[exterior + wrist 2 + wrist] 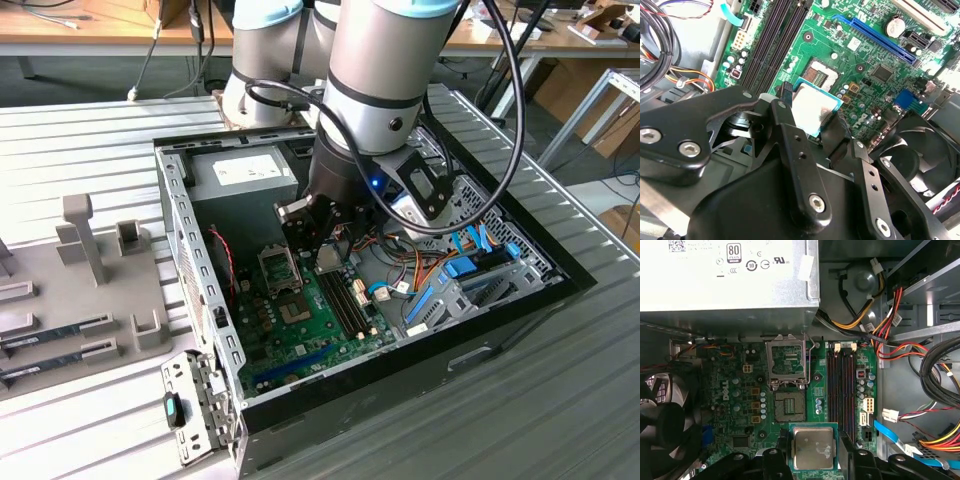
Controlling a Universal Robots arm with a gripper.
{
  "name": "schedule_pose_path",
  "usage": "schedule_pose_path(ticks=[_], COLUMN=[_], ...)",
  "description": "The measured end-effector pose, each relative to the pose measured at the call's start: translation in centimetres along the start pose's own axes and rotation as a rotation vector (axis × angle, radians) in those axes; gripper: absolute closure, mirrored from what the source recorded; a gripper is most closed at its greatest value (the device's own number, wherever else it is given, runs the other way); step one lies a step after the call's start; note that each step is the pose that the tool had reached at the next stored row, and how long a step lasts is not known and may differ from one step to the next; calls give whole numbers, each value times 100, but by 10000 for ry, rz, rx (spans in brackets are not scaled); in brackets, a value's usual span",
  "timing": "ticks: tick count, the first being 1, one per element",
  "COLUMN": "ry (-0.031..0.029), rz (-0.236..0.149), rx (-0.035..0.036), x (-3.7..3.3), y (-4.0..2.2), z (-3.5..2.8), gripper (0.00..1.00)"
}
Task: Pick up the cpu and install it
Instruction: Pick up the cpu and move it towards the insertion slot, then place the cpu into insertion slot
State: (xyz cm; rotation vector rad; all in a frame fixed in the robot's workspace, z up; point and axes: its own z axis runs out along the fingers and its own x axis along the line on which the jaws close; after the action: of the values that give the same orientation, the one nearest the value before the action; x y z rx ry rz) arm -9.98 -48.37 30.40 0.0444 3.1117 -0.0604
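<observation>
A ribbed metal counter (560, 400) carries an open computer case (400, 378) lying on its side. The motherboard (310, 335) faces up, and a grey power supply (245, 172) sits at the far end. The arm reaches down into the case.

End effector state: the end effector (813, 460) is clamped on the cpu (812, 446). In the first wrist view, 2 dark fingers (782, 452) press on 2 opposite edges of the chip.

Task state: the pick-up is done, but installation is not. The socket (790, 406) is bare, and its load plate (787, 360) is folded back. The cpu is held just beside the socket, apparently clear of the board and not over the opening. The memory slots (840, 385) run near it.

Orientation: the cpu lies flat, with its metal top turned away from the board and its green rim showing. The chip is square, so it has no long axis. In the first wrist view its edges run roughly parallel to the socket's edges.
</observation>
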Motion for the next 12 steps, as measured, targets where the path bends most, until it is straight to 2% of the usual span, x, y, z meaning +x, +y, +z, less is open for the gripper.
schedule_pose_path(ticks=[12], ry=[0], rz=[0], rx=[0], x=[1], y=[1], z=[25], gripper=[53])
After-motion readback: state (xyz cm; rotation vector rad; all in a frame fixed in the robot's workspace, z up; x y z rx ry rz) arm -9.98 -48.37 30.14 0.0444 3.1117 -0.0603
